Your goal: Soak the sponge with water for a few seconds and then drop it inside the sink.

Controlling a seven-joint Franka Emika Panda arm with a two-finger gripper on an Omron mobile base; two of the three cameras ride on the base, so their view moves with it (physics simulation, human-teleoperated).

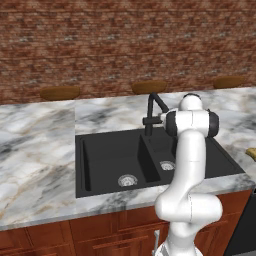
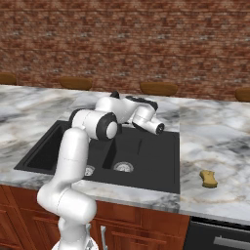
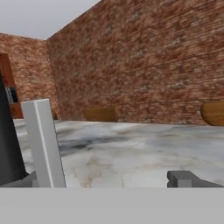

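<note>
The small yellow sponge [image 2: 209, 179] lies on the marble counter to the right of the black double-basin sink [image 2: 156, 166], and peeks in at the edge of the left base view [image 1: 251, 153]. My hand [image 2: 146, 118] hangs over the back of the sink [image 1: 100, 145], close to the black faucet [image 1: 152, 112] and far from the sponge. In the hand view the gripper [image 3: 105, 180] is open, its dark fingertips [image 3: 181, 178] wide apart with a pale grey bar just inside the left one, looking level across the counter at the brick wall. The water is out of view.
A pale grey upright bar [image 3: 43, 144] and a dark shape [image 3: 8, 144] stand close by on the left of the hand view. Round brown stool tops [image 1: 60, 92] line the counter's far side. A brick wall [image 1: 125, 40] lies beyond.
</note>
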